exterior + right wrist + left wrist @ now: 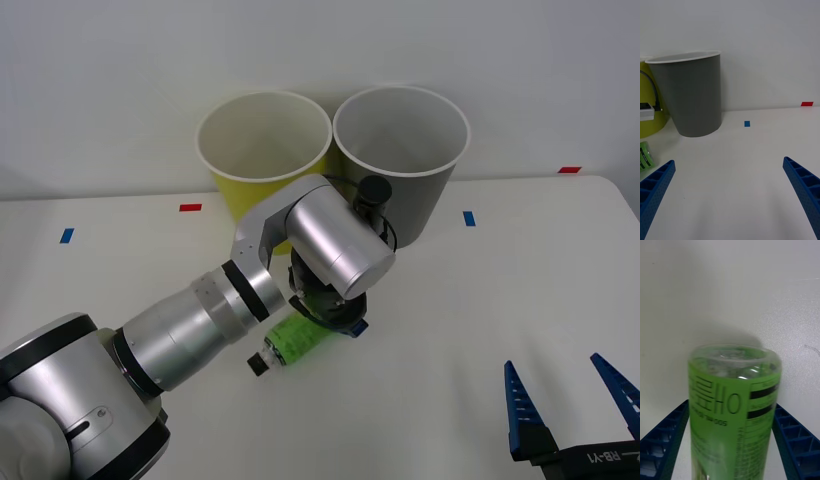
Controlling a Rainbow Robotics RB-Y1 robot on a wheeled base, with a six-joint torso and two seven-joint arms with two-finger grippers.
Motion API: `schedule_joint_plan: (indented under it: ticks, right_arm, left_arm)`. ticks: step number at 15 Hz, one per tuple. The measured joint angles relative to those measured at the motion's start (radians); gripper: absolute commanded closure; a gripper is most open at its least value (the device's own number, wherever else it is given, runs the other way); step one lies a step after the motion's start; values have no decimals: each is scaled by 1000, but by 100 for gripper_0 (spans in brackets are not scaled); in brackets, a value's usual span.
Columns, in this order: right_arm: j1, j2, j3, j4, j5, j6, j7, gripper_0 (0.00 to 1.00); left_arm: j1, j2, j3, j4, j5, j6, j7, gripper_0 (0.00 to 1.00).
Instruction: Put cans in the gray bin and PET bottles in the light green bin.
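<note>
A small green-labelled PET bottle (295, 340) (733, 408) lies on its side on the white table, its black cap (262, 365) towards me. My left gripper (335, 318) (730, 405) reaches down over it, and a blue finger is closing in on each side of the bottle's body. Behind it stand the light green bin (235, 195) (649, 120) on the left and the gray bin (420, 205) (696, 97) on the right, touching each other. My right gripper (552, 362) (729, 161) hangs open at the near right, holding nothing. Cans are out of view.
Small tape marks lie on the table (480, 300): blue ones (468, 218) (66, 235) and red ones (190, 207) (569, 170). A white wall rises right behind the bins. A black cable and camera on the left wrist (375, 190) sit close to the gray bin's wall.
</note>
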State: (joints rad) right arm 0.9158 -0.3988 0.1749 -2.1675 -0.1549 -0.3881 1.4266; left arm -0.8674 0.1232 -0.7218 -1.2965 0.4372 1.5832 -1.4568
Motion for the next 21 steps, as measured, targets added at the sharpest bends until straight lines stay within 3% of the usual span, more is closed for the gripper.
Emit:
schedule_joint_plan:
  ticks: [10, 14, 21]
  right_arm:
    - [0, 0, 0, 0, 0, 0, 0, 0]
    - [0, 0, 0, 0, 0, 0, 0, 0]
    - [0, 0, 0, 0, 0, 0, 0, 0]
  left_arm:
    - [1, 15, -1, -24, 23, 2, -19, 100]
    - [2, 63, -18, -123, 71, 5, -12, 100]
    - [2, 131, -39, -336, 74, 3, 6, 100]
